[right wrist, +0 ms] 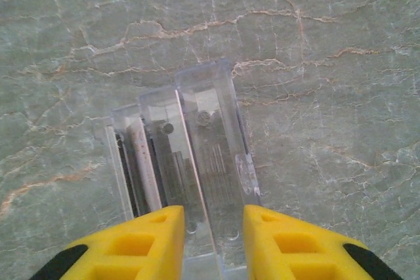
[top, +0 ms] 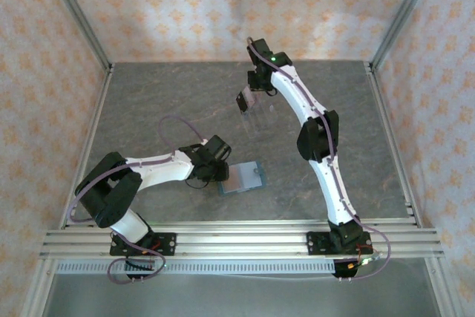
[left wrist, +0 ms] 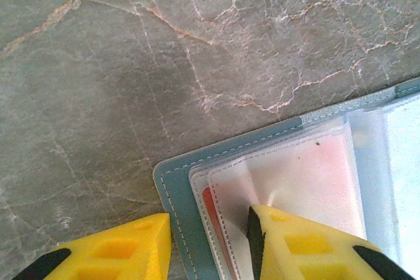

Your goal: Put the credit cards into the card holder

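Observation:
The card holder (top: pixel 245 178) lies open on the table, teal rim (left wrist: pixel 176 188) up, with clear pockets (left wrist: pixel 308 175) inside. A red credit card (left wrist: pixel 210 204) sits in a lower pocket. My left gripper (left wrist: pixel 210 244) is open across the holder's corner. Its left finger (left wrist: pixel 125 250) is over bare table and its right finger (left wrist: pixel 308 247) rests on the pockets. Farther back, my right gripper (right wrist: pixel 214 227) hangs open over the right-hand slots of a clear ridged tray (right wrist: pixel 210 129). A white card (right wrist: pixel 147 168) and a black card (right wrist: pixel 126 175) stand on edge in the tray's left slots.
The clear tray (top: pixel 258 115) sits mid-table toward the back, with my right gripper (top: pixel 251 94) above it. An aluminium rail (top: pixel 237 241) runs along the near edge. Patterned walls and metal posts (top: pixel 74 12) close in the sides and back.

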You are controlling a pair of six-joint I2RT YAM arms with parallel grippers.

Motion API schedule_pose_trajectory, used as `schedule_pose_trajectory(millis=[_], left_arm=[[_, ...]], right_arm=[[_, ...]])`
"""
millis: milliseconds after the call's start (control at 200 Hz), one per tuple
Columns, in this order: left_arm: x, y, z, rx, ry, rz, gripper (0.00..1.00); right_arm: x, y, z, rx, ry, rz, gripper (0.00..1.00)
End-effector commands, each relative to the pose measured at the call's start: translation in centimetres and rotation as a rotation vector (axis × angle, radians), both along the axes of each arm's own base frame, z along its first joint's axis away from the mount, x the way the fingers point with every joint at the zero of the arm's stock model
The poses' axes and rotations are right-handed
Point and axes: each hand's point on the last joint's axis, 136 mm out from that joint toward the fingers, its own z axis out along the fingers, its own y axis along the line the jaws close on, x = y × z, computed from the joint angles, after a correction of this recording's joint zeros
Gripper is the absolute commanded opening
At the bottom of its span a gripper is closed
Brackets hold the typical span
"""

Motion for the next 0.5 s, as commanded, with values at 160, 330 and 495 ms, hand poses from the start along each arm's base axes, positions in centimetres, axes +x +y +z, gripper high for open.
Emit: schedule_pose_trajectory(millis=[160,330,495], left_arm=[[-1.9,1.4,-2.5,0.075,0.069,0.004,0.36],[-2.0,1.4,-2.5,0.075,0.07,0.004,0.36],[-2.0,1.4,-2.7,0.076,0.074,0.005,0.35]], right_arm=[[0.7,0.6,-0.6,0.013,-0.01,0.021,0.28],[1.2,0.6,-0.8,0.008,-0.03,0.017,0.26],[1.7,0.6,-0.9,0.005,-0.046,0.015,0.24]])
